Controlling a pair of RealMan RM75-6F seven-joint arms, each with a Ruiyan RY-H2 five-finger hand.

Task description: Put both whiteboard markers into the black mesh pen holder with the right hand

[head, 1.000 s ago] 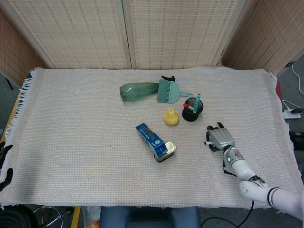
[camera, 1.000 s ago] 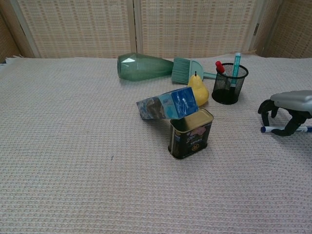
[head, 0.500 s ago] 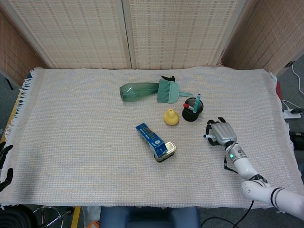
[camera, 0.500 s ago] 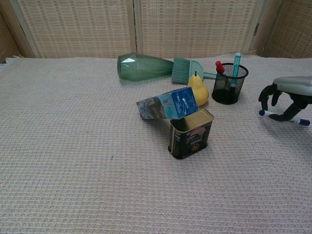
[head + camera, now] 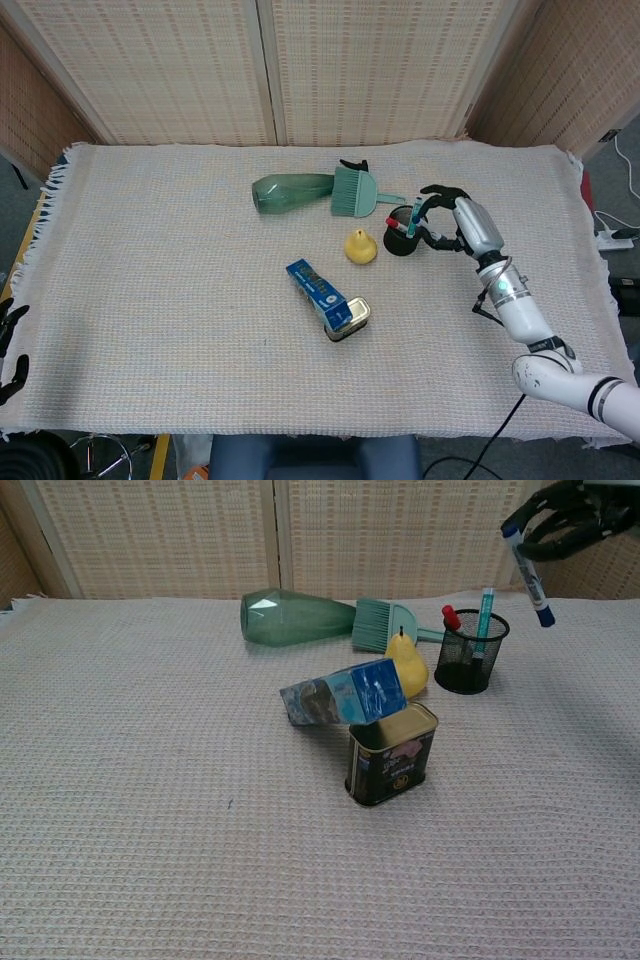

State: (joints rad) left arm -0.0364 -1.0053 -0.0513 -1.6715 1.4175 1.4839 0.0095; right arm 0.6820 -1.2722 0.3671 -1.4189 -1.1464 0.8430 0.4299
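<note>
The black mesh pen holder (image 5: 405, 233) (image 5: 471, 652) stands right of centre on the cloth, with a red-capped marker (image 5: 452, 616) and a teal pen (image 5: 484, 608) upright inside it. My right hand (image 5: 456, 220) (image 5: 566, 512) hangs in the air just right of the holder and above it. It grips a white marker with a blue cap (image 5: 527, 575), which slants down out of the fingers. Only the dark fingertips of my left hand (image 5: 9, 343) show, at the left edge off the table, spread and holding nothing.
A green glass bottle (image 5: 290, 192) lies on its side well to the left of the holder, next to a teal brush (image 5: 352, 190). A yellow pear (image 5: 361, 246) sits just left of the holder. A blue carton (image 5: 315, 283) leans on a tin can (image 5: 347, 318) near the centre.
My right hand has lifted the blue-capped marker off the cloth and carried it up and back, from the table's right side to beside the pen holder.
</note>
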